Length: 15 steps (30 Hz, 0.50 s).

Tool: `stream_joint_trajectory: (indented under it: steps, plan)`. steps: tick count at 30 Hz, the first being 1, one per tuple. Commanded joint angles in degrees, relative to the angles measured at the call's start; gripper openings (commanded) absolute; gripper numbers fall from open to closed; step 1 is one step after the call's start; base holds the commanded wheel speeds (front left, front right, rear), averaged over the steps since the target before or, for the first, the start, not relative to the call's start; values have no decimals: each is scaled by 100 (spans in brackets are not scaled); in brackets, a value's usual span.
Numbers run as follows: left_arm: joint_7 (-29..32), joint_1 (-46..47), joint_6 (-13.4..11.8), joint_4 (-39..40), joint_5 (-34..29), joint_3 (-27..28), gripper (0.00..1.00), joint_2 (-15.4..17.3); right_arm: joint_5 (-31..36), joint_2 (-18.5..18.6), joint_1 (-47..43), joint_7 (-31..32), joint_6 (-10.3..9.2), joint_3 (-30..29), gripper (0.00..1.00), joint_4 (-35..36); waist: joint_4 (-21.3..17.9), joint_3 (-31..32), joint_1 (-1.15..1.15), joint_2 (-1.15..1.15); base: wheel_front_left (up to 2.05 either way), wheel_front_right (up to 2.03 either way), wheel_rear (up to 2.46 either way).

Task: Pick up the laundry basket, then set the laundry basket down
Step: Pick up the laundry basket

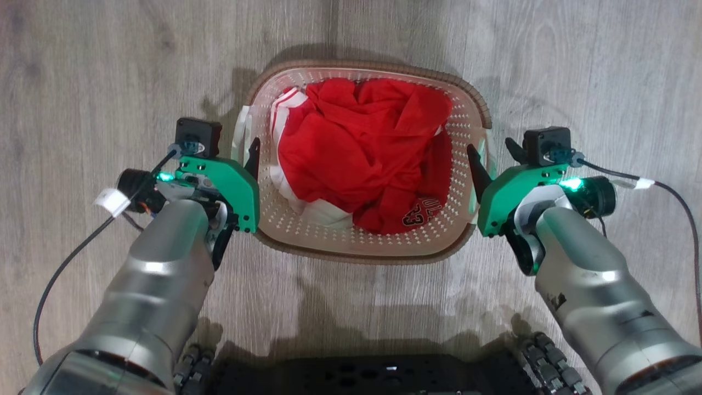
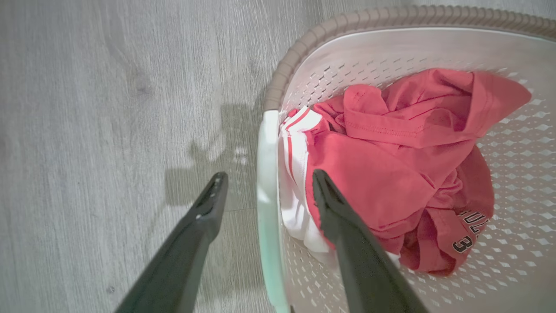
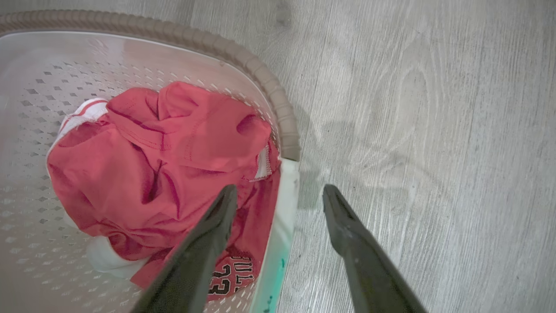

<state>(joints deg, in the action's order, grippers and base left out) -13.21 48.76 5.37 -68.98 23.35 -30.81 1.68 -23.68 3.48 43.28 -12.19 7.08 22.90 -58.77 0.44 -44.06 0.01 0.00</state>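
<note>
text: "23", "BULL" (partly hidden) | on: red jersey [image 3: 165,174]

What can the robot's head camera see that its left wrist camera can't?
Head camera's extras: the whole rounded cream plastic laundry basket with brown woven-look rim, both silver robot arms, the open right jaws at the basket's right side, and the black robot base. Left wrist camera's extras: a close look at the white side handle between the open left jaws, one dark finger outside over the grey wood floor, the other over the crumpled red jersey. Both share: basket, jersey and floor.
</note>
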Motion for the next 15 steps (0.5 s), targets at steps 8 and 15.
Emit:
stream_joint_trajectory:
  steps: [8,15]
  plan:
    - [281,135,99,-87,392,-356,100,120,-89,-60,16,169,41,250,100,-221,7,-159,-1,0,0,0,0]
    - [589,251,160,-88,652,-660,100,120,-312,-60,115,419,41,263,100,-343,45,-322,-1,0,0,0,0]
